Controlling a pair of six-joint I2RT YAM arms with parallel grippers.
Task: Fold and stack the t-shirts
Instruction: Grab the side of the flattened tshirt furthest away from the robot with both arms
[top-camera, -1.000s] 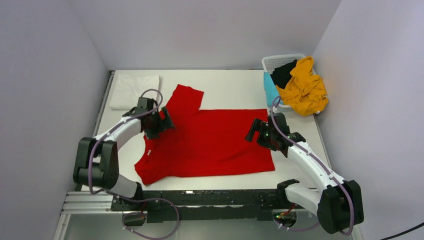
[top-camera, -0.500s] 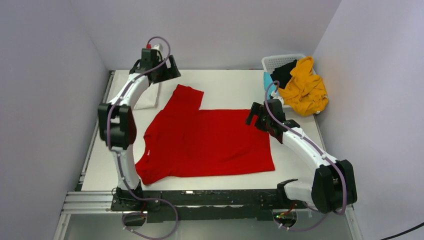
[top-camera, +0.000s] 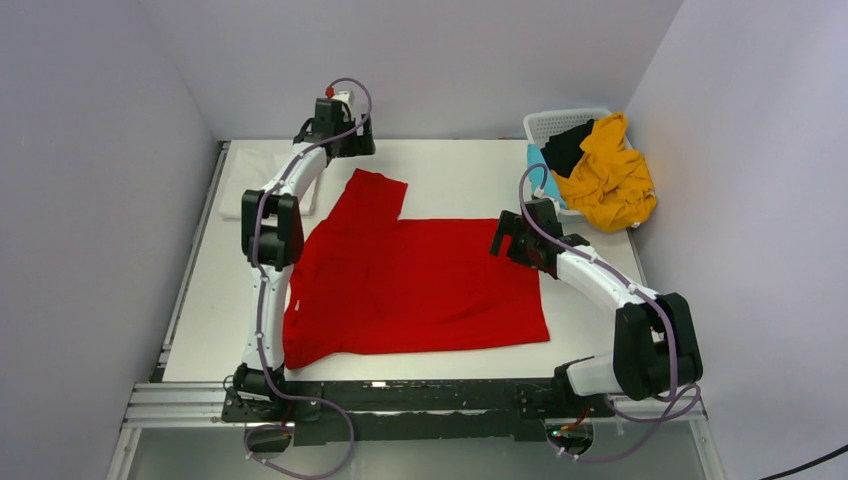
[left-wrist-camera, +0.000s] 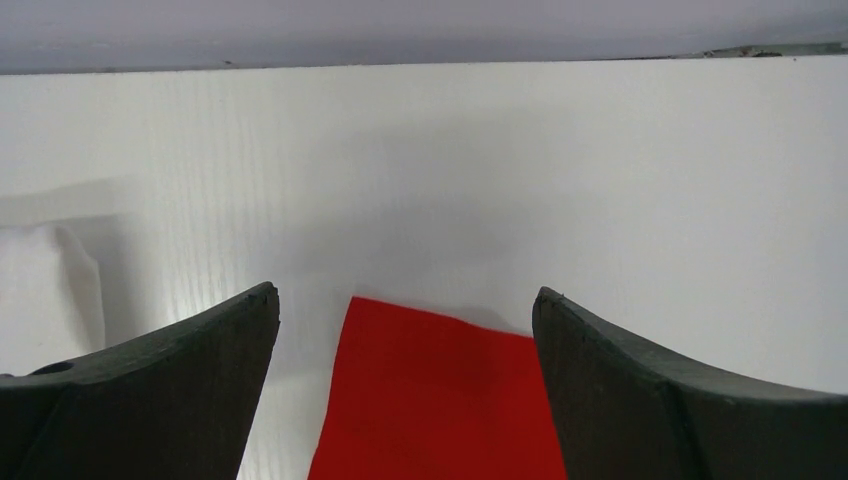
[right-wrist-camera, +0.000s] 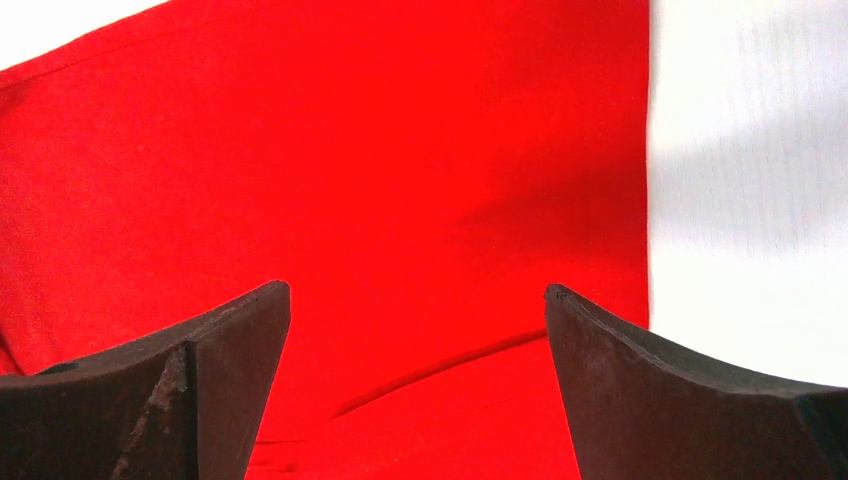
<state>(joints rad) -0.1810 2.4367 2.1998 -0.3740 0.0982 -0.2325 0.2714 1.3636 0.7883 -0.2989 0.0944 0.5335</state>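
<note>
The white counter carries a bright red t-shirt spread flat across its middle, one sleeve reaching toward the far left. In the far right corner, a mustard-yellow shirt hangs over the rim of a white lattice basket. A folded white t-shirt lies at the far left. The left gripper hangs wide open and empty above the sleeve's end. The right gripper, equally spread and empty, hovers over the red cloth near its edge.

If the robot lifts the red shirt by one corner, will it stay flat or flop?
Probably flop: the red t-shirt lies as thin cloth with a soft crease. It would likely droop and bunch like the mustard-yellow shirt slumped over the basket. A push would probably wrinkle it, not slide it.
</note>
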